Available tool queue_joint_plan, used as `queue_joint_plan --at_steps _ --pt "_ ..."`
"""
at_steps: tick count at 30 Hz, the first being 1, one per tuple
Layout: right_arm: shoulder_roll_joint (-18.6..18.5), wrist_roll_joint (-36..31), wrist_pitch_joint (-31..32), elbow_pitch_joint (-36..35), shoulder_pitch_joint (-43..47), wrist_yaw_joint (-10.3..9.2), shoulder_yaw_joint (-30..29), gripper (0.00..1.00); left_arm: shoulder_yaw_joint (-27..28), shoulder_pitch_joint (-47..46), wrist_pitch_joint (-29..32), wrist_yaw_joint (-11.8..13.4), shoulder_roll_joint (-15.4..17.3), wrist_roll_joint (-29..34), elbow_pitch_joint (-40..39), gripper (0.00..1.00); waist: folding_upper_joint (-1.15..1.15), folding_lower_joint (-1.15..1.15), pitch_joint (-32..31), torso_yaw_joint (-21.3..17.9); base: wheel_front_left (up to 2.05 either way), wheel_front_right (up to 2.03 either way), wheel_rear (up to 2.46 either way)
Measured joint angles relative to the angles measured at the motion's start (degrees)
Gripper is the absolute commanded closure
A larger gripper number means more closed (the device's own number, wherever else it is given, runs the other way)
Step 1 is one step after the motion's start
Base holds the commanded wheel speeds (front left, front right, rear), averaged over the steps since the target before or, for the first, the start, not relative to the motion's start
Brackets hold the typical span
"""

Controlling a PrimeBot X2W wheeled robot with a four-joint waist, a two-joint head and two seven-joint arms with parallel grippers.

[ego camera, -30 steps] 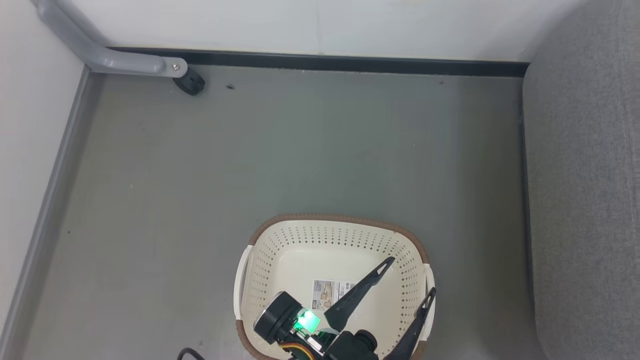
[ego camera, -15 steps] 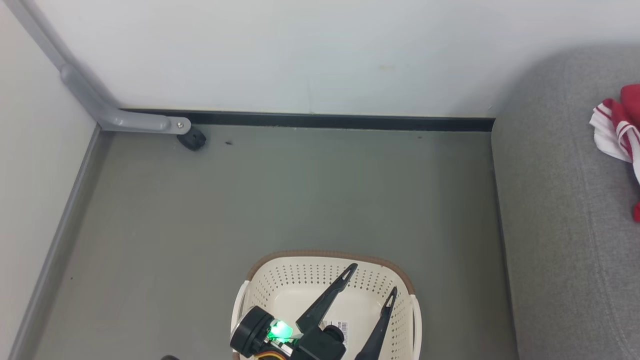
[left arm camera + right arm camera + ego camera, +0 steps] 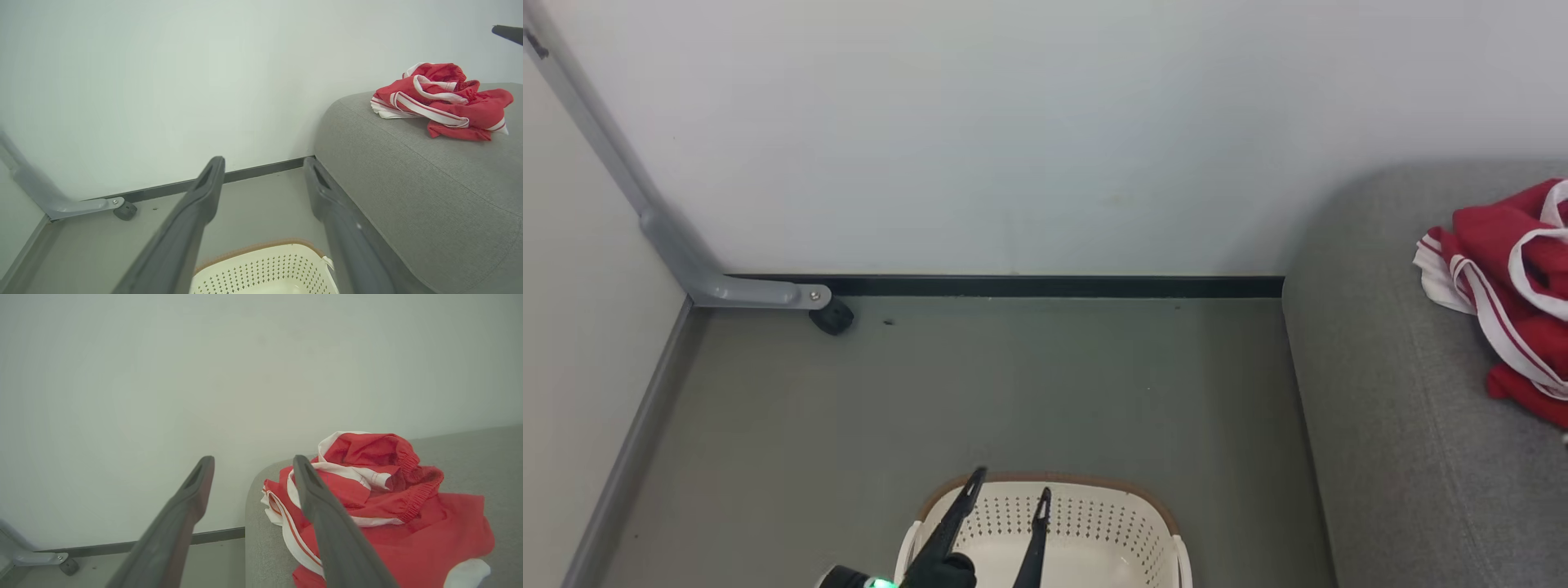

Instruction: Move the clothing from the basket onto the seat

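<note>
The clothing (image 3: pixel 1503 294) is a crumpled red heap with white bands lying on the grey seat (image 3: pixel 1405 425) at the right. The cream basket (image 3: pixel 1094 523) with its brown rim stands on the floor at the bottom edge; the part of its inside that shows holds no fabric. My left gripper (image 3: pixel 1010 483) hangs open over the basket's left side, holding nothing. In the left wrist view the left gripper (image 3: pixel 262 167) is open above the basket (image 3: pixel 265 269), with the clothing (image 3: pixel 441 102) on the seat (image 3: pixel 408 183). My right gripper (image 3: pixel 252 463) is open and holds nothing, close before the clothing (image 3: pixel 367 498) on the seat (image 3: pixel 482 465).
A grey metal leg with a black caster (image 3: pixel 832 317) stands in the far left corner. A white wall with a black baseboard (image 3: pixel 1054 286) closes the back. Grey floor lies between the basket and the wall.
The head camera has tilted up, bringing the seat and the red clothing into view. The left gripper has shifted from the basket's right side to its left side and stays open.
</note>
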Motion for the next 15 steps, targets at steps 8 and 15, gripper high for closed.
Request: queue_joint_plan --at_steps 8,15 --pt "4.3 -3.0 0.0 -7.5 7.3 -1.65 1.6 0.0 6.5 4.6 0.0 0.0 0.0 2.1 -1.0 0.0 0.0 0.0 -3.8 -0.4 0.0 0.0 0.0" --pt "7.4 -5.5 0.0 -12.8 13.7 -3.99 3.0 0.0 10.8 7.9 0.0 0.0 0.0 2.7 -1.2 0.0 -0.01 0.0 -6.8 -0.4 0.0 0.0 0.0"
